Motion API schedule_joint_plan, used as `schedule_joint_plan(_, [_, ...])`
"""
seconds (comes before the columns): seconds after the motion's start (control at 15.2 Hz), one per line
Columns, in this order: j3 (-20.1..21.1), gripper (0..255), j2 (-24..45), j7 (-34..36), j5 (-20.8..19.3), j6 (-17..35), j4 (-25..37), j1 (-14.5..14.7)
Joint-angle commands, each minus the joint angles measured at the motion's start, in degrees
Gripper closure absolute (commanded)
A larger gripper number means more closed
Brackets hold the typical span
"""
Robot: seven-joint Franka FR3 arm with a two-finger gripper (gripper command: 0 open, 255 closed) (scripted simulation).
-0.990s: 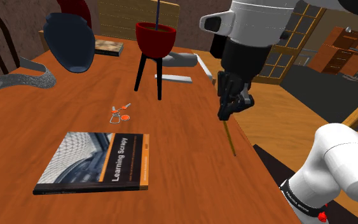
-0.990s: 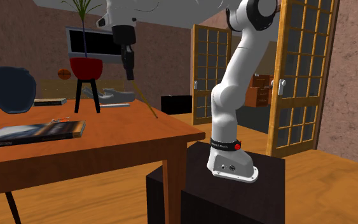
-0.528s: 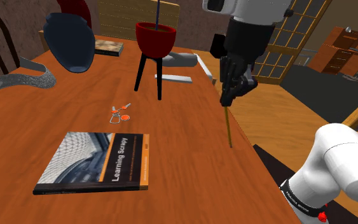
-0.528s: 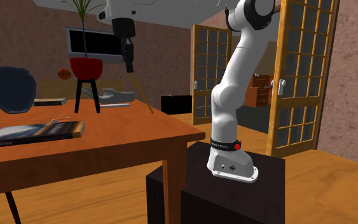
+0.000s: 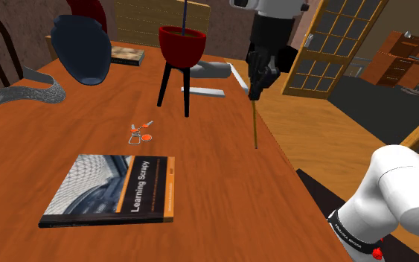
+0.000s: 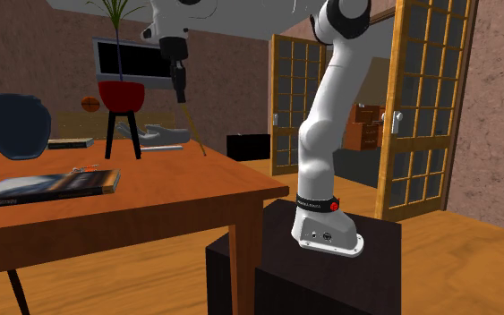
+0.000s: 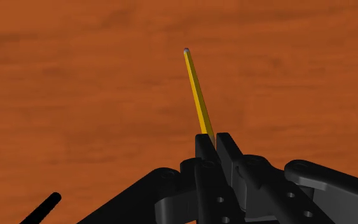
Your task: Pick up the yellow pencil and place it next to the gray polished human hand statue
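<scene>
The wooden table (image 5: 215, 186) carries a book (image 5: 111, 190), a red pot (image 5: 180, 45) on black legs, a dark blue vase (image 5: 83, 48) and a grey hand statue (image 5: 212, 70).

Pencil (image 7: 198, 95) top buried within end effector (image 7: 213, 142)

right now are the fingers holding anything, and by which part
Yes: the fingers are shut on the yellow pencil, clasping it at one end, the rest sticking out past them toward the table.

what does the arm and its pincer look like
The arm is white with rounded links and dark joints, a black band with small white lettering and a red button near its base. The pincer is all black, with two slim fingers.
</scene>
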Motion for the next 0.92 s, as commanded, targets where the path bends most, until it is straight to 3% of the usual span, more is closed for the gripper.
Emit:
schedule_joint_plan(0.0, [-2.02, 255, 1.18, -3.0, -1.07, 0.58, 0.76, -1.16])
schedule_joint_plan(0.86, [-11.9, 255, 15.9, -18.79, -4.15, 1.73, 15.61, -7.61])
